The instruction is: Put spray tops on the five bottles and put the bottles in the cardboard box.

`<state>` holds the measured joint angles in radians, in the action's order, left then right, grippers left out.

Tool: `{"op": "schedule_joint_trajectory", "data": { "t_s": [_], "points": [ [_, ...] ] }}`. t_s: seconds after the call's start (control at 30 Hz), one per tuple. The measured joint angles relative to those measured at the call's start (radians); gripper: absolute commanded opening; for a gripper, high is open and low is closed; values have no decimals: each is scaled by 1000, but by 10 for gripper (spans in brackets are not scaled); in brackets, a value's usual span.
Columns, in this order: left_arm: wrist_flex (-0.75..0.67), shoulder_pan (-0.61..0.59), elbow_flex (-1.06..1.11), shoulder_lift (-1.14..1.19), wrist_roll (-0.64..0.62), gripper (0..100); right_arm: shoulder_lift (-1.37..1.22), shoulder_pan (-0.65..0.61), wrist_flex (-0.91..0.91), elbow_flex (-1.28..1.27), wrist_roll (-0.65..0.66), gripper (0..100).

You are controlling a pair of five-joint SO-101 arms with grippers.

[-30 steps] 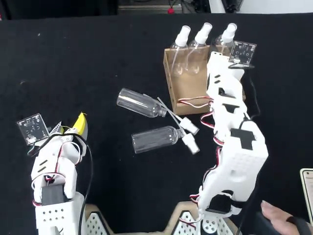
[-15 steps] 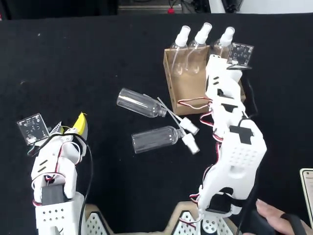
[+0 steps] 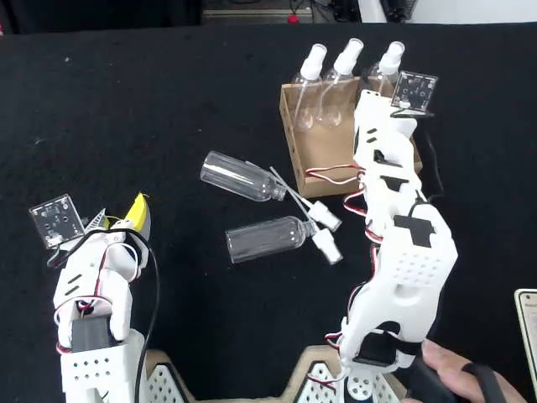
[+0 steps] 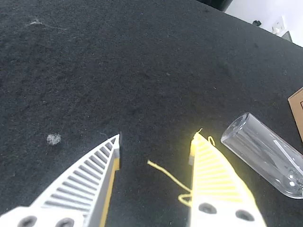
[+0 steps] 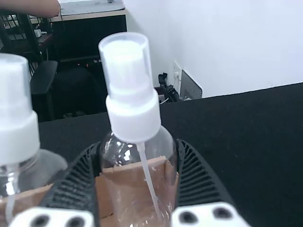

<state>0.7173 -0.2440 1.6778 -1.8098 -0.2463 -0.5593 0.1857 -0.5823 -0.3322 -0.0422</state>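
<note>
Right end effector (image 5: pixel 137 149) clamped on capped bottle (image 5: pixel 129 118) standing in cardboard box (image 3: pixel 323 155), upper right. Left end effector (image 4: pixel 156 137) partly open, empty, lower left. Lying bottle (image 4: pixel 265 158) sits to its right.

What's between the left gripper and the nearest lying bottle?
Nothing. In the high view, only bare black table separates the left gripper from the bottle.

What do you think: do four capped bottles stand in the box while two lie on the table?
No: three capped bottles stand in the box, not four, as the high view shows. Two bottles do lie on the table.
</note>
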Motion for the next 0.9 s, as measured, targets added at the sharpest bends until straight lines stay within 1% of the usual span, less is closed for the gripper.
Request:
{"op": "schedule_joint_trajectory", "data": {
  "t_s": [0.67, 0.9],
  "points": [
    [0, 0, 0, 0, 0, 231, 0, -17, 0, 0, 0, 16],
    [0, 0, 0, 0, 0, 231, 0, -17, 28, 0, 0, 16]
  ]
}}
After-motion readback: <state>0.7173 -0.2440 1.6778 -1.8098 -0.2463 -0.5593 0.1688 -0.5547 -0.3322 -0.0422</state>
